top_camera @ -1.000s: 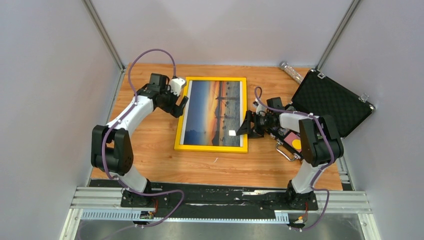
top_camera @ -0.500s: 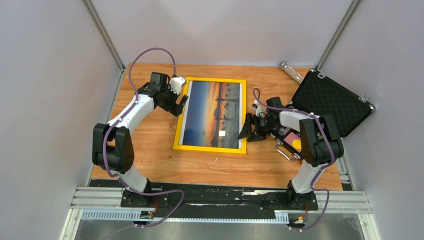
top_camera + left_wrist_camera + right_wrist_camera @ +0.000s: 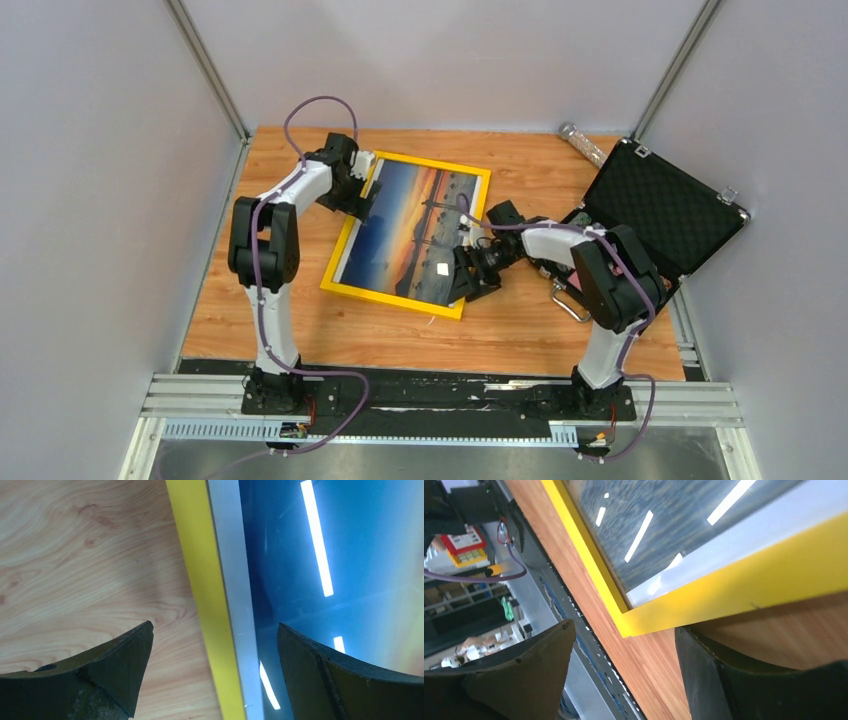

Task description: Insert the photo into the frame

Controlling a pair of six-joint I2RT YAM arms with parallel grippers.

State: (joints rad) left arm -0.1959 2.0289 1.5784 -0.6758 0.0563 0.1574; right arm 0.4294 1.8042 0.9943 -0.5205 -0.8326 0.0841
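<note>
— How's the light?
— Bright, even, from overhead; only faint shadows on the bench (image 3: 290, 300).
— Any glare?
— White strip-light streaks across the photo (image 3: 345, 590) in both wrist views; the top view shows one small white glint.

The top camera looked down from high at the near side, taking in the whole table (image 3: 330, 335). Both wrist cameras hung close over edges of the frame (image 3: 390, 301), shared by all views.
</note>
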